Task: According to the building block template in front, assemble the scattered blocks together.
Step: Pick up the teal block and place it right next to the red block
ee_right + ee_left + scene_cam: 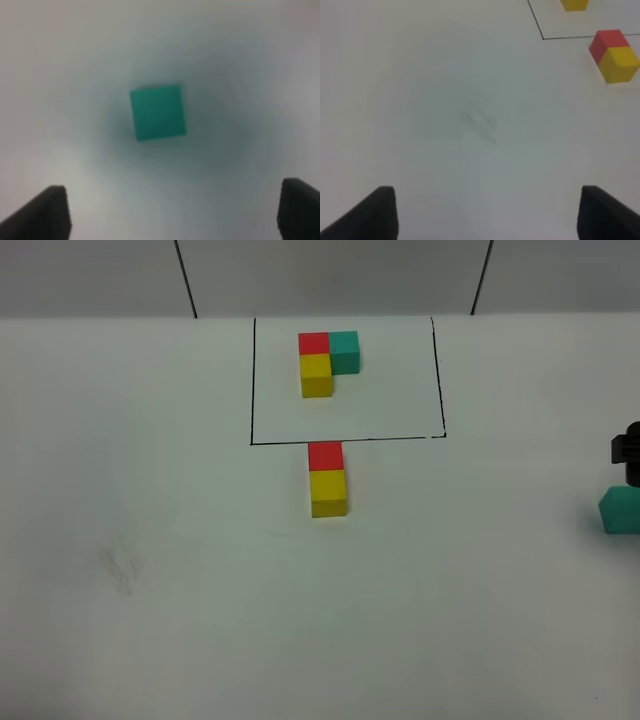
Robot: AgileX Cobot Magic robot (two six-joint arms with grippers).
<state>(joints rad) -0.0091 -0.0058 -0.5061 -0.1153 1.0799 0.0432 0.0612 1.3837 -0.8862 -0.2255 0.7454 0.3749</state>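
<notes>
Exterior high view: a white table (150, 600) fills nearly the whole picture, with a strip of grey wall along its far edge.
Black frame (252, 380): a thin rectangle drawn on the table at far centre. Its near line runs just behind the loose red cube.
Left gripper (487, 215): released. In the left wrist view its two dark fingertips (375, 215) stand wide apart with only bare table between them.
Right gripper (175, 212): released. In the blurred right wrist view its dark tips stand wide apart above the teal cube and touch nothing. In the exterior high view only a black piece of it shows at the right edge, just above that cube.
Building block template (325, 362): inside the frame, toward its far side. It is three cubes joined in an L, with red at the corner, teal against its right face and yellow against its near face.
Scattered blocks (328, 480): two are joined at centre and the third lies well apart.
Red cube (325, 455): just outside the frame's near line. Whether it touches the line cannot be told.
Yellow cube (328, 492): pressed against the red cube's near face, in line with it.
Teal cube (620, 510): flat on the table at the far right, partly cut off by the picture edge and well apart from the joined pair.
Scuff mark (120, 570): a faint grey smear on the table's near left.
</notes>
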